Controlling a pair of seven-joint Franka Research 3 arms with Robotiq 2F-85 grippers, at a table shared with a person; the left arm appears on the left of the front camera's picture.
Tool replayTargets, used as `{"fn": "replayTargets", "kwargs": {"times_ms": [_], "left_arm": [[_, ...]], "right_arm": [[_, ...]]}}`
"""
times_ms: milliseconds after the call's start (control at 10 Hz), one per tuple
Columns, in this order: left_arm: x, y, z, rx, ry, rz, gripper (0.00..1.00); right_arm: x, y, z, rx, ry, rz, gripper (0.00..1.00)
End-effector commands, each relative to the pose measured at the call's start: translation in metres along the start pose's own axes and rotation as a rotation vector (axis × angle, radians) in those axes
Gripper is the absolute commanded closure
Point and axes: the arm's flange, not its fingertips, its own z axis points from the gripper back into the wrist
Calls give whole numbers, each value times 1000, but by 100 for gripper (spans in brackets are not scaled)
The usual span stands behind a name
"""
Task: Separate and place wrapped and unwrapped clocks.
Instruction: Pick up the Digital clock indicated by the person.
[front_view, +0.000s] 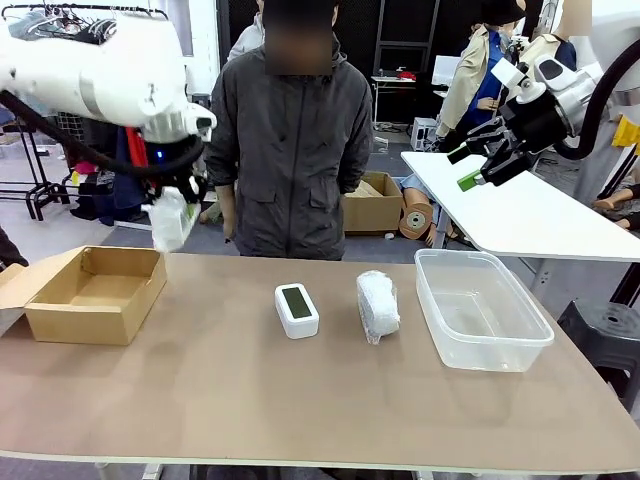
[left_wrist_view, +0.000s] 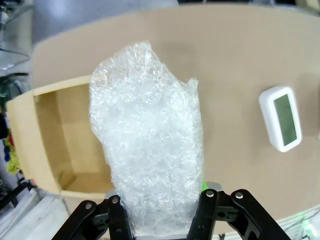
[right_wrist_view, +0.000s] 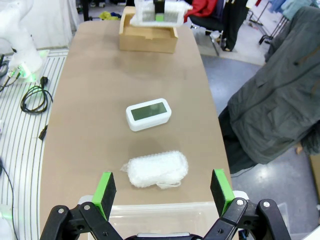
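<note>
Brown table (front_view: 300, 420) holds a cardboard box (front_view: 95, 300); left claw (left_wrist_view: 161, 207), clenched on a wrapped clock (left_wrist_view: 150, 140), should centre above it before releasing. Right claw (right_wrist_view: 163, 191) stands released.

light: bright, even | shadows: soft, faint | focus: sharp | edges: wrist views bowed

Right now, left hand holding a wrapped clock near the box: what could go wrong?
1. The left hand pinches the wrapped clock by one end only; the bubble wrap may slip free early.
2. The clock hangs by the far right corner of the cardboard box, not over its middle; a release here might clip the rim and miss.
</note>
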Motion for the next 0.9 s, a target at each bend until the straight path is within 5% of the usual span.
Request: {"fn": "replayTargets", "kwargs": {"times_ms": [0,500,800], "left_arm": [[4,1,26,54,-42,48,100],[-4,2,65,43,-141,50,100],[2,2,71,35,-113,54,100]], "right_arm": [[0,0,1,-3,9,5,0],[0,0,1,-3,9,5,0],[0,0,1,-3,9,5,0]]}}
